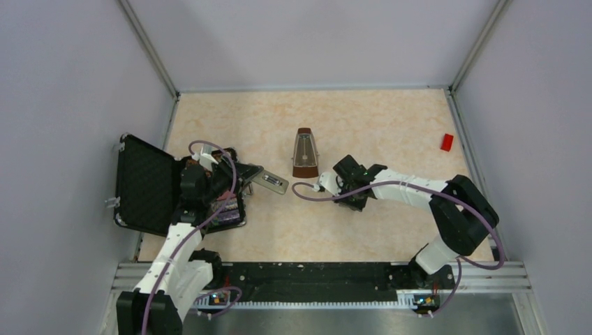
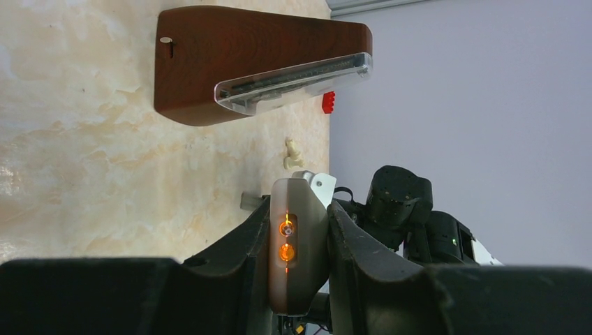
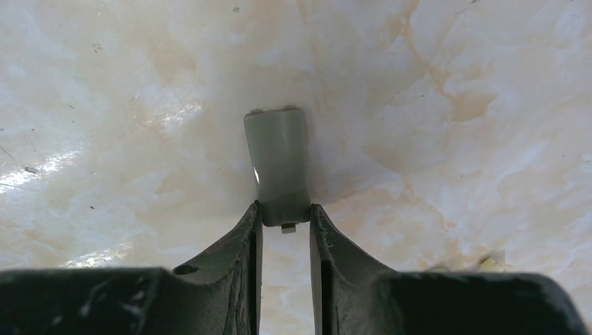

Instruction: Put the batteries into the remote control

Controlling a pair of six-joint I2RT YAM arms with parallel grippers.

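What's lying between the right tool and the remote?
Between the right tool and the remote: only bare tabletop and the arm's looping purple cable, top view.

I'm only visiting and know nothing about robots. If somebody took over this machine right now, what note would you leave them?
Left end effector: shut on the remote.
Right end effector: fingers pinching the near end of the grey cover, which lies on the table.
Batteries: in the remote's open compartment.
Done: the cover is off the remote.
Left to do: refit the cover.
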